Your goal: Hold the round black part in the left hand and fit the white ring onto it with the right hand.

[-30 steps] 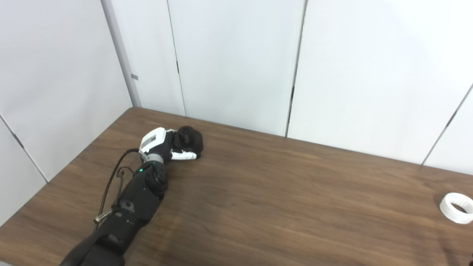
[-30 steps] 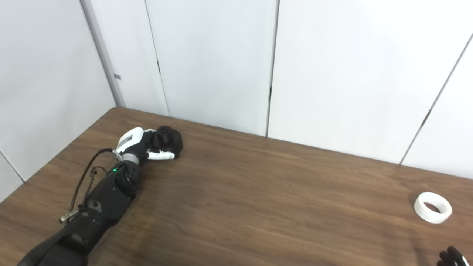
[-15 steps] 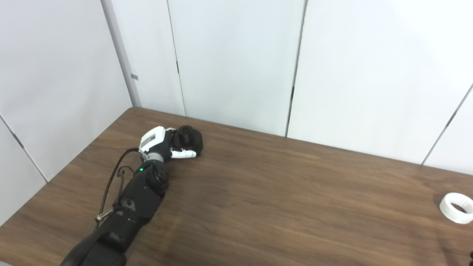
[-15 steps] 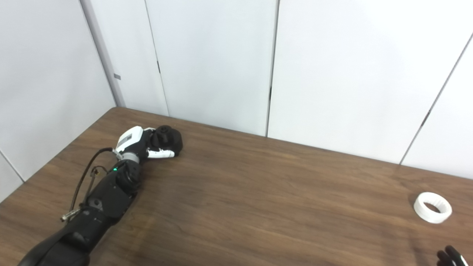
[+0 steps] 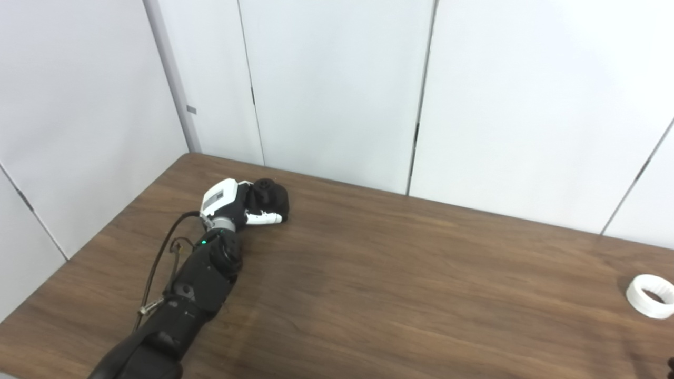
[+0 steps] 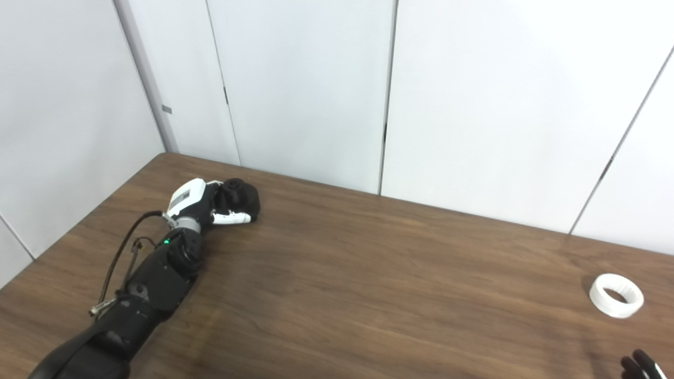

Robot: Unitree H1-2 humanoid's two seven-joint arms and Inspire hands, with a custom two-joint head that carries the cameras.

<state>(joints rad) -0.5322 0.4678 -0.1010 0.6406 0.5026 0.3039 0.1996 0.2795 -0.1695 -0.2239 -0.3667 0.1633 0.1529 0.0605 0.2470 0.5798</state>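
The round black part (image 5: 271, 195) sits near the table's far left corner. My left hand (image 5: 237, 202) is wrapped around it, white thumb across its front and fingers closed on its sides; the part's base is hidden, so I cannot tell whether it rests on the wood. The white ring (image 6: 616, 295) lies flat on the table at the far right, on its own. Of my right hand (image 6: 640, 367) only dark fingertips show at the bottom right corner, a short way nearer me than the ring and not touching it.
The brown wooden table (image 5: 400, 273) is walled by white panels (image 5: 337, 84) behind and on the left. My left forearm (image 5: 195, 279) with its loose cable (image 5: 160, 258) lies across the table's left side.
My left hand's thumb has drawn in tighter against the black part, and hand and part have edged slightly away from me. The ring has stayed put.
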